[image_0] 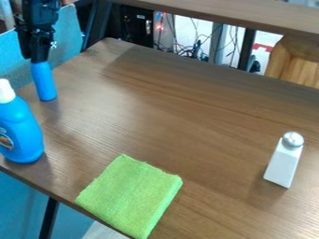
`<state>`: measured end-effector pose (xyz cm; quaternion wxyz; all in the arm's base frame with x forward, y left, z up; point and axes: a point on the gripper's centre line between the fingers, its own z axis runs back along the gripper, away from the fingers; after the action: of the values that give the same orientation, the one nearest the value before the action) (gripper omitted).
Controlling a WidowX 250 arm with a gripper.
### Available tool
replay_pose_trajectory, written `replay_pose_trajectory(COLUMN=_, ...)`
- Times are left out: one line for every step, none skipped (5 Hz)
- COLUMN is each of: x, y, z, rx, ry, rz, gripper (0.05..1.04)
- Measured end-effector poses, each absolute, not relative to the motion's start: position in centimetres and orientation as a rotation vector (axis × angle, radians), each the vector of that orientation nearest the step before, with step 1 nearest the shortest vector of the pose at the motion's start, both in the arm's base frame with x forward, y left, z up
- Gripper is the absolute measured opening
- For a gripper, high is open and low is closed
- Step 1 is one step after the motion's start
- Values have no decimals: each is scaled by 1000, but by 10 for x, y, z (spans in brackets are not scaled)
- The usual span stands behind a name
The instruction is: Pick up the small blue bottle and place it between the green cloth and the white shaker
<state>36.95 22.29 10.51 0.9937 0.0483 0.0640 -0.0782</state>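
The black gripper (pixel 40 57) hangs at the upper left, over the table's left edge. Directly beneath it is an upright blue cylinder (pixel 44 81), whose top meets the gripper's lower end. Whether the gripper grasps the cylinder or only touches it, I cannot tell. Nearer the camera, at the left edge of the view, stands a blue bottle (pixel 22 133) with a white cap. A folded green cloth (pixel 131 196) lies flat near the front edge. Over on the right stands a white shaker (pixel 284 163) with a round silver top.
These things are on a brown wooden table (pixel 168 112). Behind its far edge are cables (pixel 187 49), a dark cabinet and a second wooden surface (pixel 249 16). A wooden box-like piece (pixel 296 58) is at the upper right. Blue panels flank the table's left side.
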Motion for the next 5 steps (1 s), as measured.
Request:
replay_pose_trajectory(x=367, y=225, z=105, rx=106, ry=147, rz=-143, gripper=355)
replay_pose_trajectory(x=367, y=220, z=106, rx=80, ry=142, rz=-141, gripper=355)
replay_pose_trajectory(x=368, y=202, z=123, rx=21, ry=109, rz=-162, gripper=355)
replay_pose_trajectory(x=378, y=161, z=173, rx=30, ry=-6, rz=-253, gripper=355)
replay_pose_trajectory(x=365, y=112, z=188, rx=10, ry=-33, rz=-336, gripper=355)
